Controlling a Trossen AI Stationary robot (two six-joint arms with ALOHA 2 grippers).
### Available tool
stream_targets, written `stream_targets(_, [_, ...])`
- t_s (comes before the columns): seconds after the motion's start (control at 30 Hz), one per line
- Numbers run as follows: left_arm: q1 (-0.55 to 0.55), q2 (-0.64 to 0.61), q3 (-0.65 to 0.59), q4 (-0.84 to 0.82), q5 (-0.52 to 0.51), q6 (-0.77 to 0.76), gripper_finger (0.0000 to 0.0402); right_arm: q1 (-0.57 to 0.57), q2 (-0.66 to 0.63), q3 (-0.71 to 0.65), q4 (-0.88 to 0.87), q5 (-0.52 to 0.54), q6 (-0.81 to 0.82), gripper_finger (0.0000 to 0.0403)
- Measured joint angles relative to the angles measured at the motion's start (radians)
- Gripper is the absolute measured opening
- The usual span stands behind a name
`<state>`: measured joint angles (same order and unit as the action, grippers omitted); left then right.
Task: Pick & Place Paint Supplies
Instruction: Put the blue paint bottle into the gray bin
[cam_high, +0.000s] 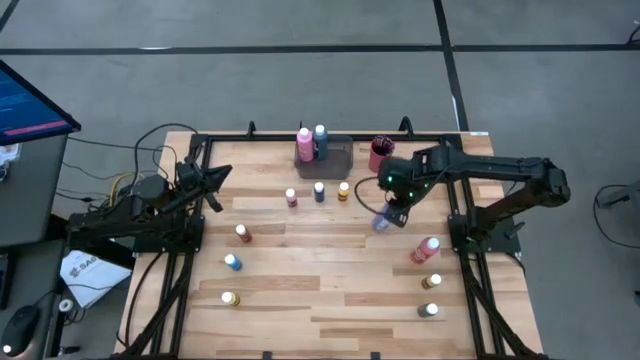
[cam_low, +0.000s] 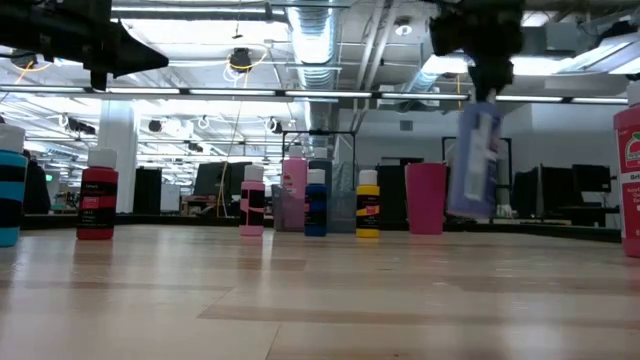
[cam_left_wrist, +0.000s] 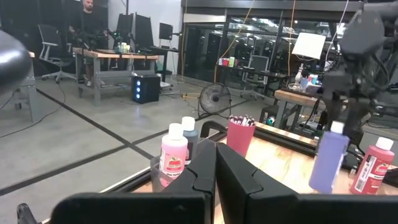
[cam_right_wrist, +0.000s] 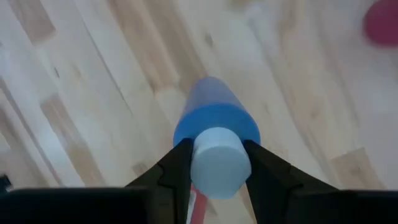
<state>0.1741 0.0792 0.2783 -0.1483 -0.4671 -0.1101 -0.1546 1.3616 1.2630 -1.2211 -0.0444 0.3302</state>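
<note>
On the left, my left gripper is hanging idle over the surface's left edge, its jaws pressed together, well apart from any bottle. Toward the right, my right gripper is pinching the pale cap of a lavender-blue bottle, holding it clear of the wood with its long axis hanging roughly upright. The grey tray, already carrying two bottles, is lying back and to the left of this bottle, nearer my right arm. I cannot make out the bottle's label, and its base is hidden from my wrist camera.
</note>
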Motion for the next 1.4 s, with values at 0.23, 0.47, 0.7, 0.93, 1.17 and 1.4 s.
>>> stream_targets(0.23, [0.0,0.0,0.0,0.0,0.0,0.0,0.0002,-0.097,0.078,0.224,-0.046,0.004,-0.037,0.0113])
stream_targets(0.47, [0.0,0.0,0.0,0.0,0.0,0.0,0.0002,-0.204,0.281,0.548,-0.124,0.005,-0.181,0.0113])
stream_targets(0.7, [0.0,0.0,0.0,0.0,0.0,0.0,0.0002,-0.296,0.53,0.911,-0.193,0.004,-0.343,0.0113])
stream_targets(0.93, [0.0,0.0,0.0,0.0,0.0,0.0,0.0002,-0.379,0.706,1.075,-0.185,0.025,-0.394,0.0113])
stream_targets(1.17, [0.0,0.0,0.0,-0.001,0.0,0.0,0.0002,-0.431,0.794,1.071,-0.219,0.053,-0.439,0.0113])
stream_targets(1.4, [0.0,0.0,0.0,-0.001,0.0,0.0,0.0002,-0.436,0.863,1.072,-0.173,0.053,-0.463,0.0113])
